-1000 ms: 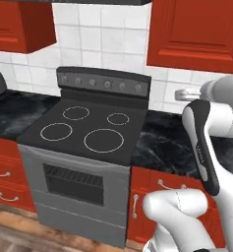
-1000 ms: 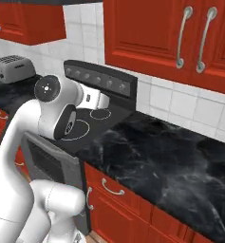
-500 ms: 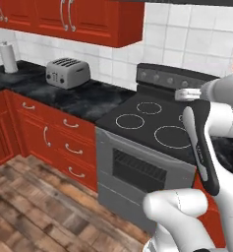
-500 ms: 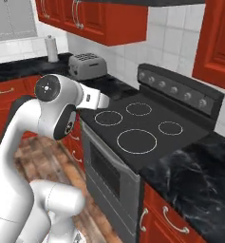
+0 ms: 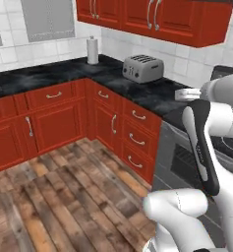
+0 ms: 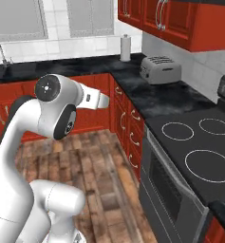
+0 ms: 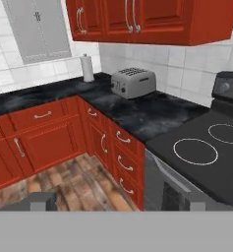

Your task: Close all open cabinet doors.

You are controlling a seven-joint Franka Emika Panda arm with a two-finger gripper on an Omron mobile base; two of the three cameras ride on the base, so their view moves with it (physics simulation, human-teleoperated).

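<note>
so the cabinet doors (image 7: 132, 17) hang up on the wall over the right run of the desk (image 7: 137, 110), glossy red with long silver bar handles (image 7: 129, 15), and the ones i can see all sit flush. in the left base view they run along the top edge (image 5: 152, 17), and in the right base view they sit in the top right corner (image 6: 161, 19).

a silver toaster (image 7: 132, 82) sits on the black desk under them, toward the back edge, and a paper towel roll (image 7: 88, 68) stands upright in the back corner where the two runs meet. the black stovetop (image 7: 206, 152) with its white burner rings is just past the desk's right end. red drawer fronts (image 7: 123, 147) and lower doors (image 7: 44, 142) fill in below, above a wood plank floor (image 5: 64, 197).

the end effector (image 7: 118, 204) barely pokes up at the bottom of the hand view, jaws spread wide with nothing between them, well apart from everything.
</note>
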